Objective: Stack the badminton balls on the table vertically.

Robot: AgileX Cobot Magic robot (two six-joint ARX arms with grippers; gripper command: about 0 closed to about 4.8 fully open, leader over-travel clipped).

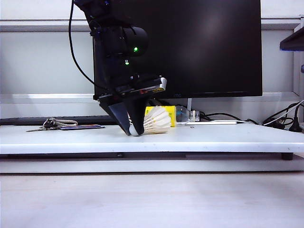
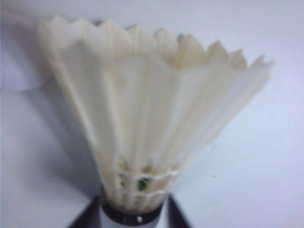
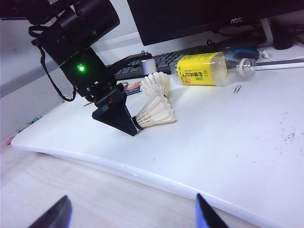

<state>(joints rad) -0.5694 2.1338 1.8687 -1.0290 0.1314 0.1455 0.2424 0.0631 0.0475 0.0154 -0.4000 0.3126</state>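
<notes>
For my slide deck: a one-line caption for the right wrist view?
Left gripper at the cork tip of a lying shuttlecock; a second shuttlecock behind it.

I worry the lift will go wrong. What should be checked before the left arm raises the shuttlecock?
1. Left gripper at the cork tip of the lying shuttlecock: ok, fingers on either side.
2. Firm grip: cannot tell; the jaws are not fully shut.
3. Second shuttlecock upright as the base: no, on its side, just behind.
4. Clear bottle out of the way: ok, lying further back on the table.
5. Right gripper clear: ok, open, hanging off the table edge.
</notes>
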